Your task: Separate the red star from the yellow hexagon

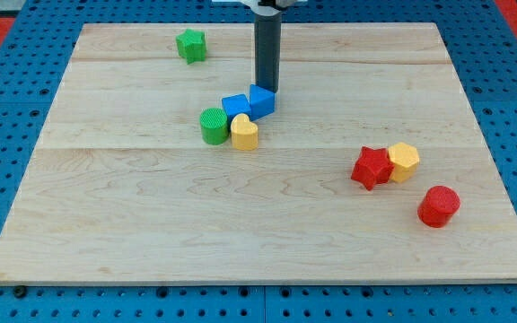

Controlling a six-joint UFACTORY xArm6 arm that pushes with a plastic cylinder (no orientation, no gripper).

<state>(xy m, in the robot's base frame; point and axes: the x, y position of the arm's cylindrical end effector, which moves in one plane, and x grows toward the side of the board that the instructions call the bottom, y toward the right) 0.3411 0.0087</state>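
Wooden board [267, 224] on blue pegboard; the red star [371, 168] sits at the view's right, touching the yellow hexagon [404, 161]. Our tip [267, 89] holds nothing, resting against a blue triangular prism [261, 100] well apart from them. We judge the star light, rigid and easily slid; push its hexagon-side face.

Pale wood plank surface [133, 224] on blue pegboard. Top left: green star [190, 45]. Centre cluster, touching: two blue blocks [261, 100] [236, 106], green cylinder [214, 126], yellow block [244, 132]. Right: red star [371, 168] touching yellow hexagon [404, 161]; red cylinder [438, 206] just below them.
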